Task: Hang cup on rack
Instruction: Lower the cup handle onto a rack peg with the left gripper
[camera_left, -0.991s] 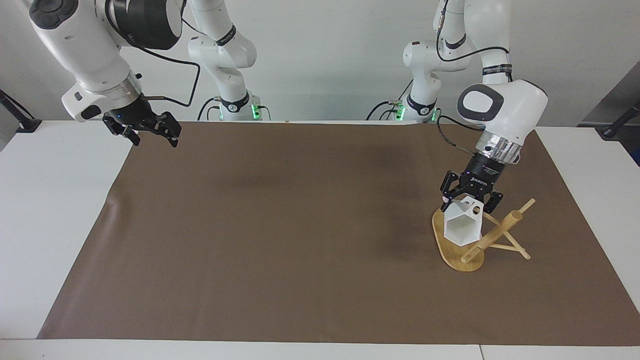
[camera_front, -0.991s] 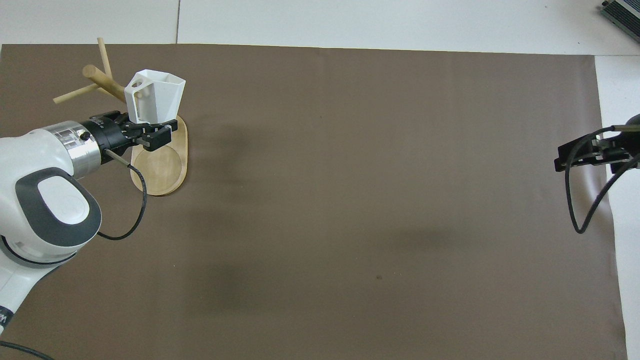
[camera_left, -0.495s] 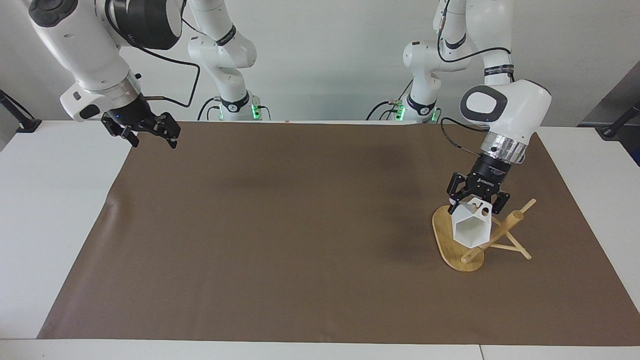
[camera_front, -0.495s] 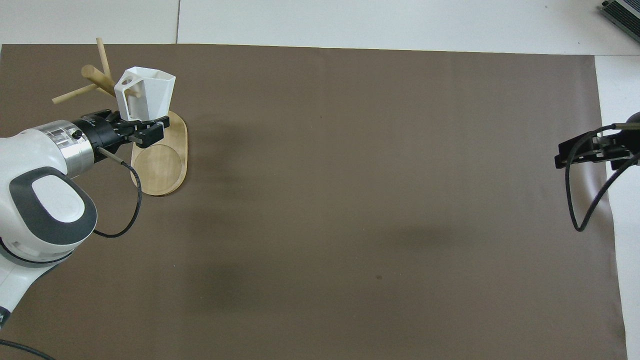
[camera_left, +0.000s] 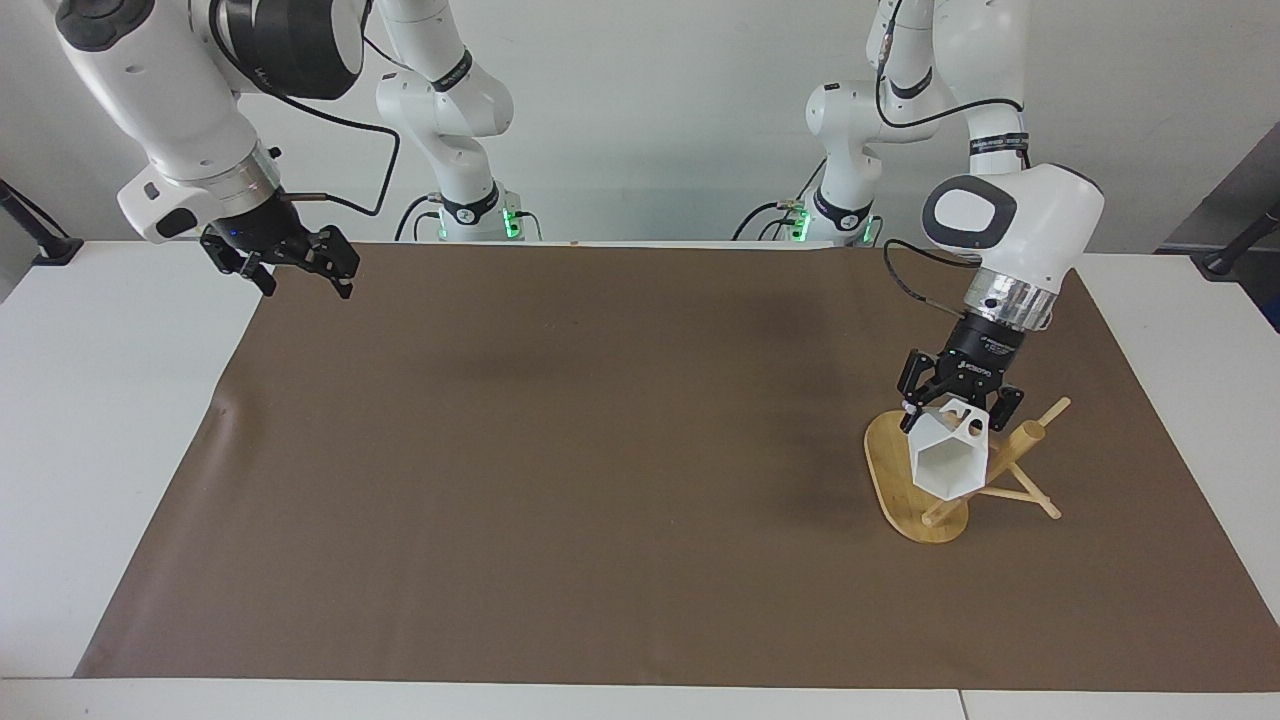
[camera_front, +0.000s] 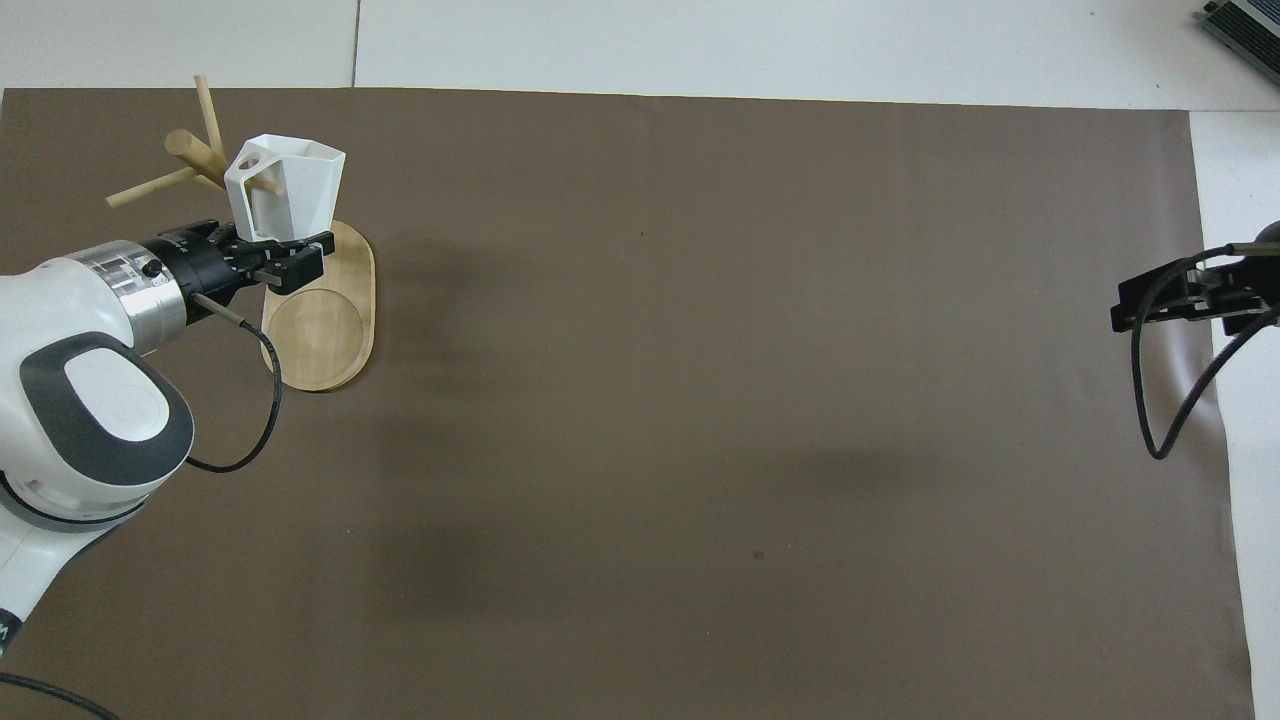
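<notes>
Here, the left gripper carries the cup onto the rack at the left arm's end of the table.

Facing view: the fingers are closed on the cup's base end, the cup tipped on its side in the air over the oval base, its open mouth turned away from the robots and its pierced handle uppermost, close against the post. The right gripper waits with jaws wide and empty over the mat's corner at the other end. Overhead view: a thin peg appears to be entering the handle's hole, though how deep it sits is unclear. The cup is probably far enough along the peg toward the post for the grip to let go now.
</notes>
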